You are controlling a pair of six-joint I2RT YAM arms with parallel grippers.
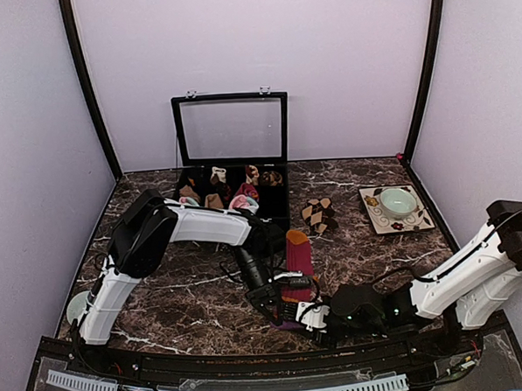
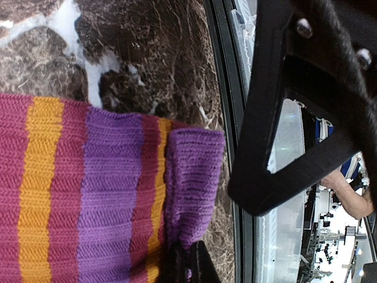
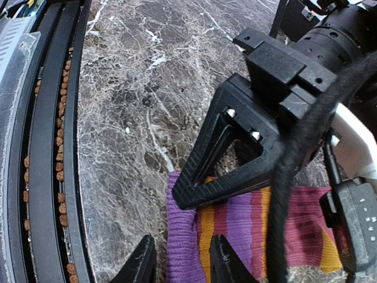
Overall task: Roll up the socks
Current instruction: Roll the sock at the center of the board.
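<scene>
The long magenta sock [image 1: 298,262] with purple and orange stripes lies near the table's front, orange toe pointing away. Its purple cuff [image 2: 194,177] is folded over. My left gripper [image 2: 187,260] [image 1: 280,305] is shut on that fold. My right gripper [image 3: 179,265] [image 1: 318,320] stands open beside it, its two fingers either side of the purple cuff [image 3: 179,236], the left one a little clear of the fabric. The brown-and-beige diamond socks [image 1: 318,214] lie apart, further back and to the right.
A black case [image 1: 281,203] with a raised glass lid holds small sock rolls [image 1: 217,193] at the back. A patterned plate [image 1: 372,218] with a green bowl [image 1: 397,202] sits back right. A pale round object [image 1: 77,307] lies at the left. Black rails [image 3: 53,147] line the near edge.
</scene>
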